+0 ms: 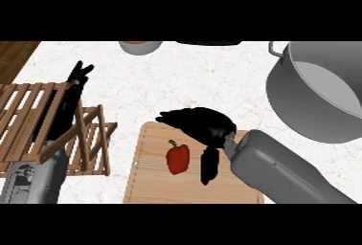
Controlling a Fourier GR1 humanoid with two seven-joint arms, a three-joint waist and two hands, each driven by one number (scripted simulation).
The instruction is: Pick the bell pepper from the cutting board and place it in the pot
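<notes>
A red bell pepper [177,158] with a green stem lies on the light wooden cutting board [152,184] at the lower middle. My right hand [200,125] hovers over the board's upper right part, just right of and above the pepper; its fingers are relaxed and spread, the thumb pointing down beside the pepper, not touching it. The large grey pot [311,91] stands at the right. My left hand [76,79] rests at the left, fingers up and straight, holding nothing.
A wooden slatted rack [42,119] stands at the left, partly in front of my left forearm. A small bowl [140,46] and a dark object [209,43] sit at the counter's far edge. Wooden flooring shows at the top left.
</notes>
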